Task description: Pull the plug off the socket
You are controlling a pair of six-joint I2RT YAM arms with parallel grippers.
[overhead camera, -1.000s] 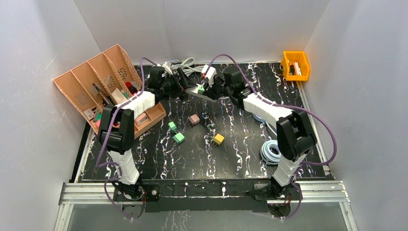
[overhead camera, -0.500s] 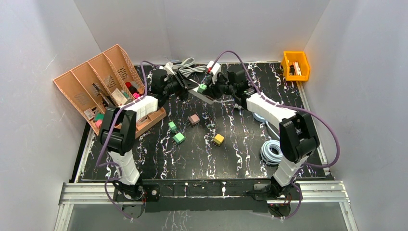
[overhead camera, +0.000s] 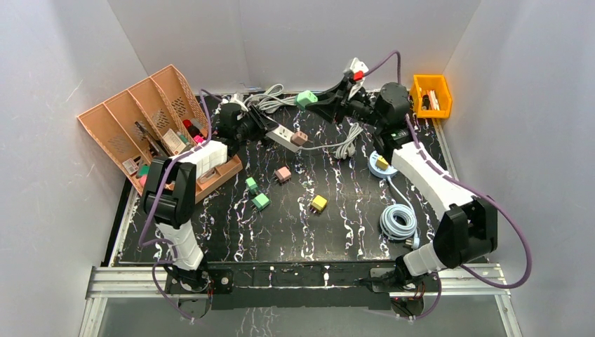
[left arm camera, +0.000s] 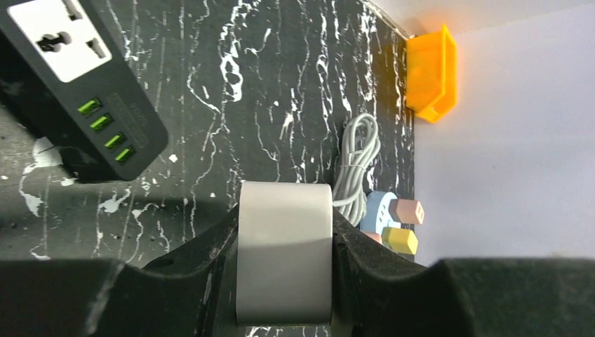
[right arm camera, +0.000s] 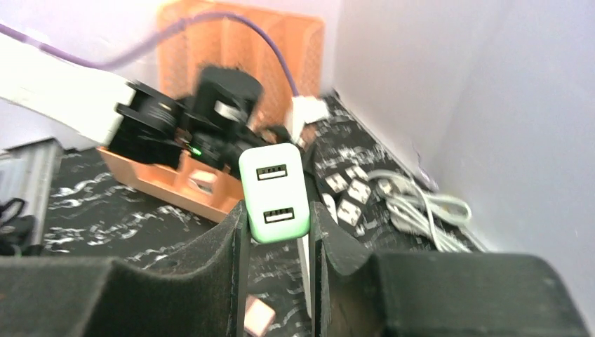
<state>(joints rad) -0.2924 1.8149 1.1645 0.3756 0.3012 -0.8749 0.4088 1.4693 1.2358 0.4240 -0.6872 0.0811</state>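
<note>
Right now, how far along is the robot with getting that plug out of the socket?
Done, it seems: the green plug is clear of the power strip, held in the air by the right gripper. In hand: the left gripper is clamped on the end of the strip. Left: probably just setting the plug down and letting go.

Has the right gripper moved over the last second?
Yes. The right gripper, shut on the green plug, has pulled back from the power strip toward the rear wall and the orange bin.
</note>
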